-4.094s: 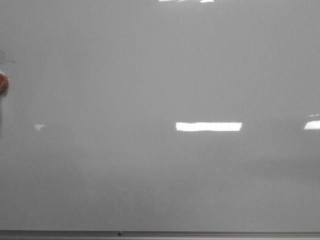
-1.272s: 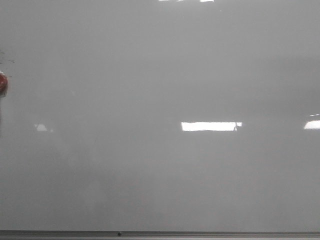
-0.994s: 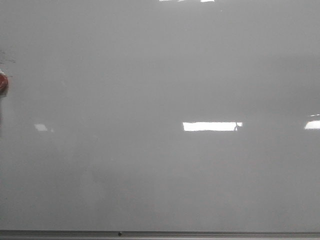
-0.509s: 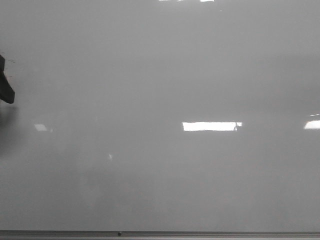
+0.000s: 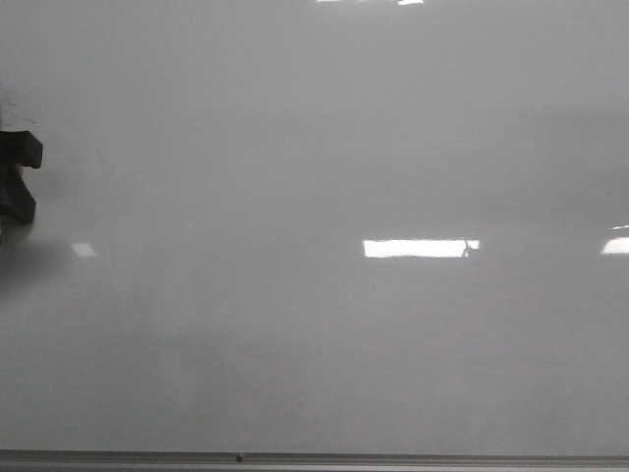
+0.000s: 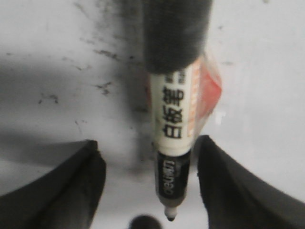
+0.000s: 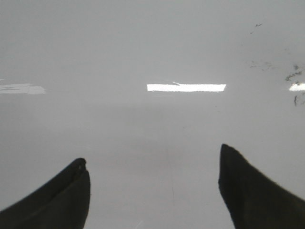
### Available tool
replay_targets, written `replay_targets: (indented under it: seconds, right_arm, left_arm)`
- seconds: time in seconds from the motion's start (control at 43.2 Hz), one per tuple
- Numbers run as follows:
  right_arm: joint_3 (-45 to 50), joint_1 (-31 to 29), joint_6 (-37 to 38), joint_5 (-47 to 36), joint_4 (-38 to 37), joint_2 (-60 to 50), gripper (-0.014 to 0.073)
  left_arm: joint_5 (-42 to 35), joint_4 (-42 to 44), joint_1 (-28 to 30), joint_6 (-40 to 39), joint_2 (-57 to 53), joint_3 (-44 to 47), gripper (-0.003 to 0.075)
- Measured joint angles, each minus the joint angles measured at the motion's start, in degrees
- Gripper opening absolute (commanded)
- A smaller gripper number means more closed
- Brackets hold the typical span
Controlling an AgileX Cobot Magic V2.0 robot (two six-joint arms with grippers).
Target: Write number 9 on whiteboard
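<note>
The whiteboard (image 5: 324,147) fills the front view, pale grey and glossy, with its thin grey metal bottom edge (image 5: 393,458) along the base. No drawn 9 shows on the board in any view; only faint black smudges (image 7: 290,75) and specks mark its surface.

The left gripper (image 5: 18,177) pokes in at the far left border of the whiteboard as two dark finger shapes, about mid height on the board, with a soft shadow below it. In the left wrist view its fingers (image 6: 71,191) stand wide apart and a marker (image 6: 172,143) lies in the gap between them, touching neither. The marker has a white body with black lettering, an orange-red patch on one side, a black front section and a small tip; a dark grey sleeve (image 6: 175,33) covers its rear end. Dark smudges (image 6: 105,55) sit on the board just beside the marker.

The right gripper (image 7: 152,191) faces a bare stretch of whiteboard, its two black fingers (image 7: 252,191) spread wide with nothing between them. Bright rectangular reflections (image 5: 418,248) lie right of the board's centre.
</note>
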Motion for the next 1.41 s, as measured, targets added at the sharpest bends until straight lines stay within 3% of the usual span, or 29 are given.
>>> replay_targets:
  seconds: [0.208, 0.439, 0.601, 0.694, 0.809, 1.133, 1.411]
  right_arm:
    - [0.0, 0.0, 0.0, 0.0, 0.0, 0.0, 0.058]
    - [0.0, 0.0, 0.0, 0.0, 0.0, 0.0, 0.058]
    - [-0.5, 0.0, 0.0, 1.8, 0.0, 0.8, 0.058]
    - [-3.0, 0.3, 0.0, 6.7, 0.0, 3.3, 0.058]
    - [-7.3, 2.8, -1.2, 13.4, 0.0, 8.4, 0.058]
    - [-22.7, 21.3, -19.2, 29.8, 7.0, 24.5, 0.0582]
    - [-32.6, 38.0, -29.2, 33.2, 12.9, 37.4, 0.0582]
  left_arm:
    - [-0.4, 0.7, 0.0, 0.0, 0.1, 0.0, -0.0011]
    - [3.0, 2.8, 0.0, 0.0, -2.0, -0.1, -0.0019]
    - [17.8, 6.2, 0.0, 1.0, -6.7, -4.0, -0.0019]
    - [30.9, 7.0, -0.3, 6.5, -7.7, -8.2, -0.0019]
    - [40.1, 7.5, -2.1, 16.6, -7.8, -12.1, -0.0019]
    - [50.9, 3.7, -16.6, 42.3, -7.8, -15.1, -0.0019]
    - [55.2, 3.4, -31.0, 46.5, -7.8, -20.0, -0.0019]
